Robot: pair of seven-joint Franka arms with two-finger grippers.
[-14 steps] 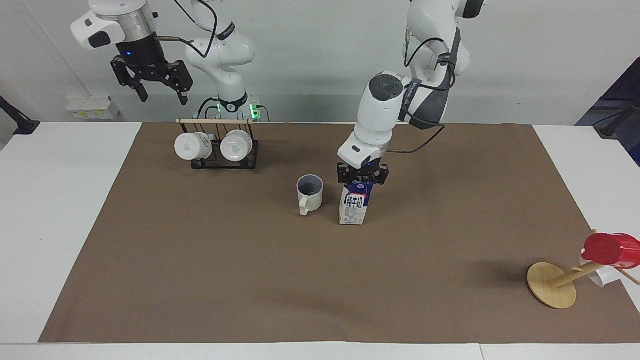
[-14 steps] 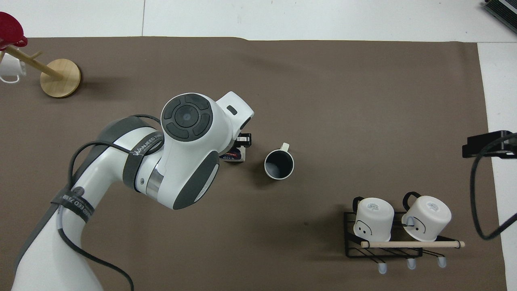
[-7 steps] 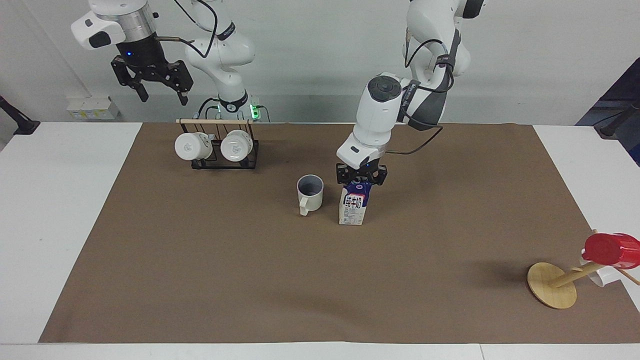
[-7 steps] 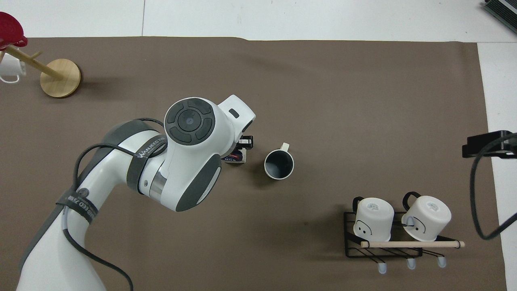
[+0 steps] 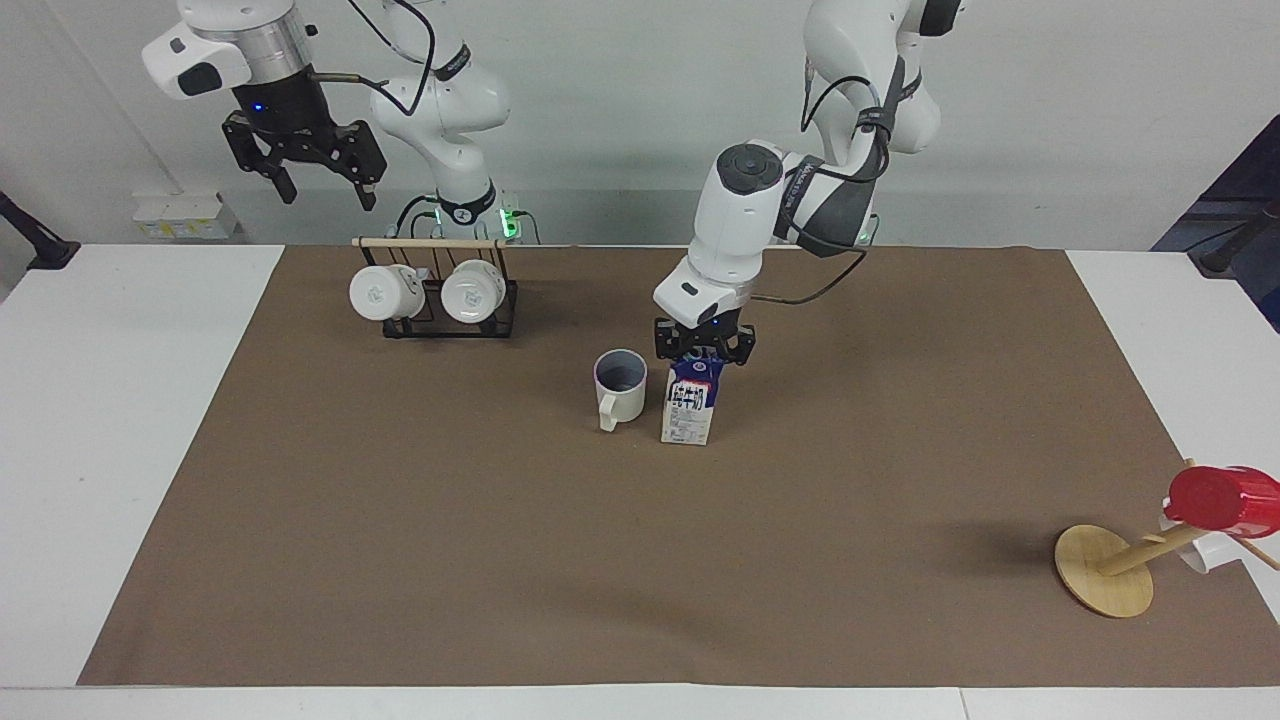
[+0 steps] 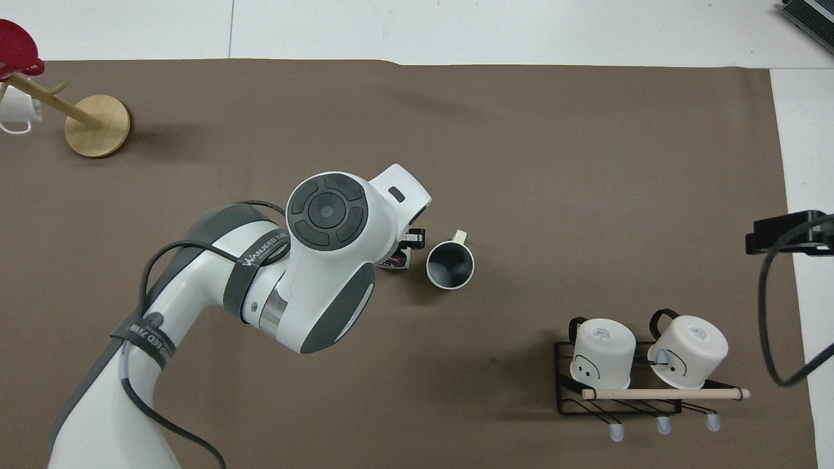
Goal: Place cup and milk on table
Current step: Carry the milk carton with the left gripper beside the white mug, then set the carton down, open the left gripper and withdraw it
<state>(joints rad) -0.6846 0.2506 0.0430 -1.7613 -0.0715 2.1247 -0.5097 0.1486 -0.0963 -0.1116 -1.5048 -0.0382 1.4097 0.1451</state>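
Note:
The cream cup (image 5: 620,386) stands upright on the brown mat (image 5: 600,560) of the white table (image 5: 120,400), handle pointing away from the robots. It also shows in the overhead view (image 6: 449,265). The milk carton (image 5: 690,408) is upright right beside the cup, toward the left arm's end. I cannot tell whether its base touches the mat. My left gripper (image 5: 703,352) is shut on the carton's gable top. In the overhead view the left arm hides most of the carton (image 6: 395,262). My right gripper (image 5: 305,176) is open and empty, waiting high above the mug rack.
A black wire rack (image 5: 435,300) with two white mugs lies nearer to the robots, toward the right arm's end. It shows in the overhead view (image 6: 619,397) too. A wooden mug tree (image 5: 1105,570) with a red cup (image 5: 1222,497) stands at the left arm's end, far from the robots.
My left gripper has carried the milk carton slightly sideways toward the cup, so the gap between them has narrowed. The cup and the right arm have not moved.

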